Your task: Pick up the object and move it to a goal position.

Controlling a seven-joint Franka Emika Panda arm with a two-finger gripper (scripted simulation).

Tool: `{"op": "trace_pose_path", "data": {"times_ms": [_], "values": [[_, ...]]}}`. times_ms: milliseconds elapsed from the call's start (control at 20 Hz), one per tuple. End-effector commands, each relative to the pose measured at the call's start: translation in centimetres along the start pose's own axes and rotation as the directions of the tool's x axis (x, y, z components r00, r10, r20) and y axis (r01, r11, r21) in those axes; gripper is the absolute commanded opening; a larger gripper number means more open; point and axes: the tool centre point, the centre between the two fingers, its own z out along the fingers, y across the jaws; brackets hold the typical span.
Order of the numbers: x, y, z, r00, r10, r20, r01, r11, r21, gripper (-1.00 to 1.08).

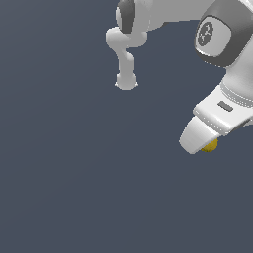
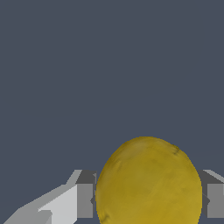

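The arm reaches in from the exterior view's upper right, its wrist angled down toward that view's left. The gripper [image 1: 205,147] has its fingers [image 2: 85,200] closed against both sides of the yellow-orange object [image 2: 148,183], which sits between them.

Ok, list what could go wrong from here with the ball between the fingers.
1. The ball is round and smooth, and the fingers flank it only at its sides, so it could squirt out if squeezed off-centre.
2. In the exterior view only a sliver of the ball shows under the gripper, so a slip there would be hard to spot.
3. No goal marker is visible, so placement may drift.
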Motion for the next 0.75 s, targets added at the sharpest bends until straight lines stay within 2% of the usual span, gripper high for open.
{"op": "trace_pose_path", "data": {"times_ms": [0,700], "values": [[0.29,0.04,-0.38,1.0,0.0,-0.001,0.0,1.0,0.0,-1.0],[0.82,0.08,-0.88,1.0,0.0,-0.001,0.0,1.0,-0.001,-1.0]]}}
